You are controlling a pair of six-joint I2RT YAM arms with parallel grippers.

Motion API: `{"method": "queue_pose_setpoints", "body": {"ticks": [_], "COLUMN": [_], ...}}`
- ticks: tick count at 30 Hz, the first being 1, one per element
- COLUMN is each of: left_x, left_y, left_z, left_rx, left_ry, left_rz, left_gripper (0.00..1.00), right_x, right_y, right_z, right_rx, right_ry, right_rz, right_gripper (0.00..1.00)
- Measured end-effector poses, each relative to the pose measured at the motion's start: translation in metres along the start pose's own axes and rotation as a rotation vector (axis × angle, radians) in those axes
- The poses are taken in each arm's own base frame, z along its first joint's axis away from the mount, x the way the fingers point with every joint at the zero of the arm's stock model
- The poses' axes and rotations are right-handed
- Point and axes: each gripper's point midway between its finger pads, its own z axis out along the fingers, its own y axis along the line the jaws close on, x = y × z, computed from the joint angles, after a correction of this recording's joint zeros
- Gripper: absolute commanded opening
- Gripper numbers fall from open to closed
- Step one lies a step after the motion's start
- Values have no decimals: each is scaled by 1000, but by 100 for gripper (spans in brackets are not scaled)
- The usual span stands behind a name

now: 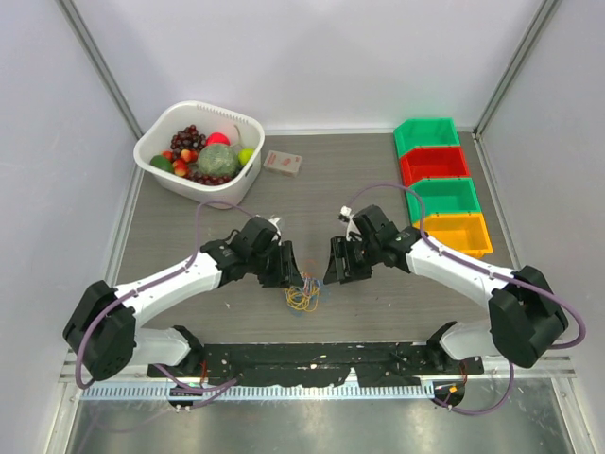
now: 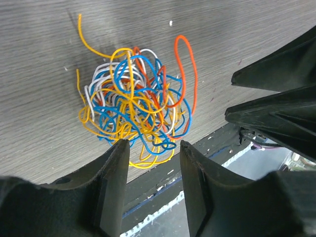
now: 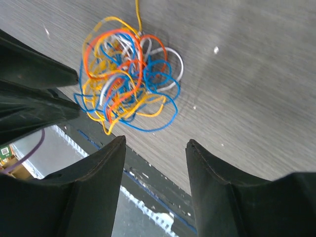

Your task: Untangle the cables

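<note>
Cables [image 2: 133, 106] in one tight ball of yellow, blue, white and red-orange loops, flat on the worktop [image 1: 321, 194] close to its near edge, between the two arms. Left end effector [image 2: 150, 145] low at the ball's left, fingers apart and holding nothing, tips just short of the nearest yellow loop. Right end effector [image 3: 155, 143] at the ball's right, fingers likewise apart and empty, tips near the tangle but clear of it. One red-orange loop standing out from the ball. Far left, a white basket [image 1: 180, 113] of fruit; beside it a small box [image 1: 283, 163]; far right, a row of bins [image 1: 444, 203]
</note>
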Motion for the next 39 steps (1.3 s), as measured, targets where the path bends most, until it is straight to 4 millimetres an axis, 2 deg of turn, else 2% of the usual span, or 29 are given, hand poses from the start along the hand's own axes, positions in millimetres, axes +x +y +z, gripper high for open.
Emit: {"method": "queue_pose_setpoints", "body": {"ticks": [5, 6, 8, 9, 13, 15, 16, 18, 20, 23, 24, 26, 30, 33, 35, 39], "left_x": [0, 0, 1, 0, -2, -3, -4, -5, -6, -10, -11, -14, -29, -33, -33, -34], "left_y": [8, 9, 12, 12, 10, 10, 11, 14, 20, 31, 34, 40, 29, 25, 25, 21], "left_z": [-1, -3, -9, -10, -5, 4, 9, 21, 29, 42, 47, 57, 73, 76, 75, 63], "left_rx": [-22, -20, -15, -13, -12, -33, -46, -77, -110, -163, -179, -206, -189, -168, -152, -112], "left_ry": [-42, -59, -88, -96, -88, -62, -47, -22, -6, 9, 15, 34, 55, 47, 37, 0], "left_rz": [-69, -82, -98, -102, -103, -108, -111, -116, -120, -120, -125, -133, -132, -126, -124, -107], "left_gripper": [51, 56, 75, 79, 81, 81, 82, 84, 85, 86, 86, 84, 84, 84, 84, 84], "right_x": [-20, -25, -32, -35, -39, -37, -36, -35, -35, -47, -54, -67, -103, -128, -139, -150], "right_y": [10, 13, 17, 19, 15, 11, 10, 9, 10, 19, 24, 42, 100, 142, 160, 170], "right_z": [5, 6, 11, 15, 38, 47, 51, 56, 55, 41, 32, 1, -88, -162, -199, -241], "right_rx": [-48, -61, -87, -96, -107, -101, -100, -103, -100, -80, -77, -84, -165, -214, -215, -161], "right_ry": [-75, -94, -112, -109, -71, -47, -36, -18, -11, -33, -55, -125, -337, -509, -591, -655], "right_rz": [-35, -44, -57, -58, -44, -35, -30, -22, -19, -28, -38, -67, -154, -208, -224, -222], "right_gripper": [57, 57, 55, 53, 44, 31, 18, 1, 1, 1, 1, 1, 1, 1, 1, 1]}}
